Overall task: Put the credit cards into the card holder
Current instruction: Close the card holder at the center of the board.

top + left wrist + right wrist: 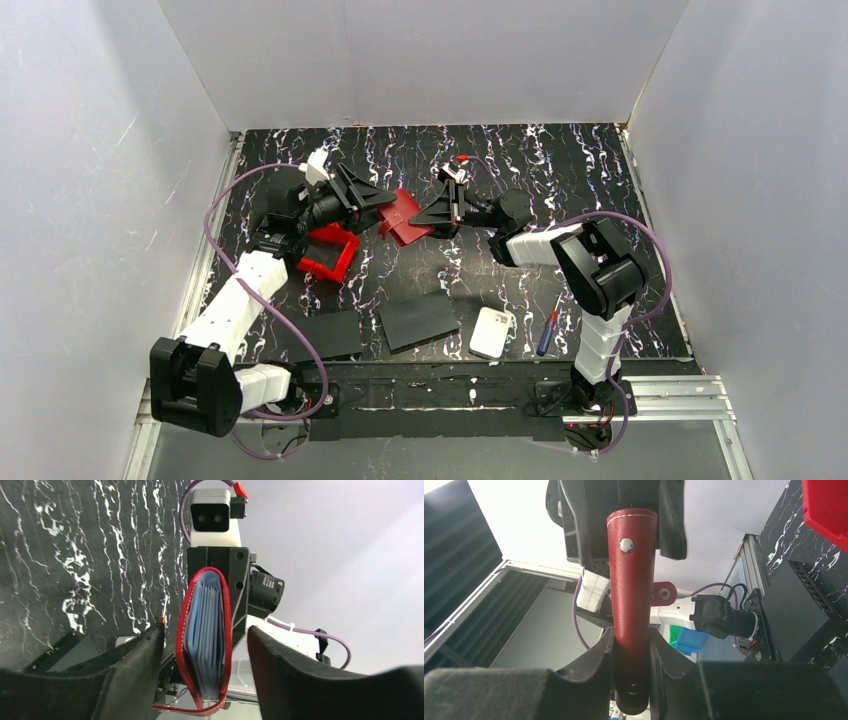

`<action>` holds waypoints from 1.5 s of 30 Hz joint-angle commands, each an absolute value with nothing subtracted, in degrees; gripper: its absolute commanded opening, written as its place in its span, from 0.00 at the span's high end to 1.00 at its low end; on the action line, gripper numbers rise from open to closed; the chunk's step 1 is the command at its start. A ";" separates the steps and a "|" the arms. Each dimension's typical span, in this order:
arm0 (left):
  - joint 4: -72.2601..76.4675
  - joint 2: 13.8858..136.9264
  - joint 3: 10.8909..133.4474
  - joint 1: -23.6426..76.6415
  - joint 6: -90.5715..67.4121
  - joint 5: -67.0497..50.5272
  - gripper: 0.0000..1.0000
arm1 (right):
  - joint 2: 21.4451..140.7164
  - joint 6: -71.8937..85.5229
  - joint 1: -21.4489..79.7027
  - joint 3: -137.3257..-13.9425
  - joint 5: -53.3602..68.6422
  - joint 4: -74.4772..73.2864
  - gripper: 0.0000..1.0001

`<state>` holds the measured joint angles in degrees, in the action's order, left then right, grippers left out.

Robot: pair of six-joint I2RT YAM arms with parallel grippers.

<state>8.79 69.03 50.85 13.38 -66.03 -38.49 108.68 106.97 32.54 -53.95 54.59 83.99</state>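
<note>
The dark red card holder (405, 218) hangs in the air between both grippers at mid-table. My right gripper (633, 650) is shut on its lower end; its pale stud (626, 544) faces the right wrist camera. In the left wrist view the holder (226, 630) gapes open towards me, with several clear, bluish plastic sleeves inside. My left gripper (205, 652) is open, one finger (135, 670) on each side of the holder, with gaps on both sides. In the top view the left gripper (375, 200) and right gripper (440, 212) face each other.
A bright red open bin (328, 252) sits under the left arm. Two black flat sheets (420, 320) (330, 335), a white rounded pad (492, 332) and a screwdriver (548, 330) lie near the front edge. White walls enclose the table.
</note>
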 commanded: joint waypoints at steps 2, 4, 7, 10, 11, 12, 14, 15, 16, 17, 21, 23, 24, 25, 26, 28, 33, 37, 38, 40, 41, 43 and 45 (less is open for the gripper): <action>9.32 67.21 51.94 14.32 -65.41 -40.75 0.65 | 105.19 103.26 32.70 -56.05 54.44 85.10 0.99; 9.27 67.34 51.78 14.40 -65.91 -41.06 0.81 | 104.64 100.32 32.70 -55.69 54.40 82.11 0.97; 5.63 67.83 51.26 14.33 -67.01 -40.01 1.00 | 101.57 87.76 31.83 -55.28 54.08 68.65 0.72; -7.91 68.82 53.93 14.25 -65.48 -35.02 1.00 | 93.83 48.63 31.38 -60.08 46.42 24.25 0.37; -11.33 69.01 54.97 14.24 -65.27 -33.45 1.00 | 91.31 33.76 32.70 -63.99 38.83 7.72 0.26; -14.43 69.14 56.31 14.27 -65.09 -31.94 1.00 | 89.21 22.18 34.94 -67.12 30.91 -2.78 0.18; -20.31 69.41 59.12 14.24 -64.69 -29.30 1.00 | 85.53 9.20 38.73 -68.62 20.62 -10.00 0.10; -22.94 69.77 60.60 14.24 -64.39 -28.27 1.00 | 83.58 6.11 39.37 -67.41 19.07 -9.40 0.07; -25.54 70.36 62.15 14.24 -63.85 -27.35 1.00 | 81.37 3.86 39.68 -65.60 18.68 -7.57 0.04; -28.42 71.11 63.84 14.24 -63.31 -26.41 1.00 | 79.18 1.11 40.48 -63.89 18.20 -6.16 0.02; -35.76 73.95 68.00 14.23 -64.17 -24.86 1.00 | 75.09 -13.22 51.81 -62.62 8.47 -6.46 0.02; -36.82 74.73 68.54 14.22 -65.14 -24.97 1.00 | 75.08 -16.36 56.73 -61.81 2.83 -4.33 0.02; -37.27 75.00 68.73 14.24 -65.46 -24.96 1.00 | 75.13 -17.46 58.67 -61.30 0.55 -2.50 0.02; -37.67 75.16 68.85 14.21 -65.66 -24.96 1.00 | 75.21 -18.20 60.44 -60.73 -2.04 -1.06 0.02; -38.07 75.22 68.94 14.21 -65.84 -24.95 1.00 | 75.65 -18.78 61.87 -60.48 -4.08 0.46 0.02; -38.56 75.13 68.77 14.24 -66.41 -25.18 1.00 | 77.37 -20.71 64.60 -60.50 -8.65 2.80 0.02; -38.82 74.80 68.36 14.23 -67.69 -25.71 1.00 | 82.34 -25.71 71.06 -60.26 -24.46 8.76 0.06; -38.82 74.79 67.83 14.21 -68.55 -26.46 1.00 | 87.15 -27.05 74.25 -62.80 -35.85 11.64 0.27; -38.86 74.72 67.85 14.23 -68.51 -26.37 1.00 | 88.50 -26.87 74.41 -64.14 -38.19 11.07 0.36; -39.01 74.56 68.01 14.24 -68.22 -26.07 1.00 | 90.10 -25.41 74.40 -65.17 -42.54 11.12 0.59; -38.92 74.46 68.08 14.23 -67.88 -26.13 1.00 | 90.27 -24.14 74.21 -64.90 -43.26 11.68 0.70; -38.08 74.41 68.28 14.18 -66.94 -26.67 0.96 | 90.06 -20.55 73.42 -64.38 -41.62 11.55 0.92; -35.06 73.71 68.01 13.87 -65.61 -27.14 0.60 | 88.40 -11.63 69.96 -63.60 -32.61 9.34 0.99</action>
<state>-38.83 76.07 66.92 13.97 -66.40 -22.95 89.54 -23.92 74.00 -62.66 -36.08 8.58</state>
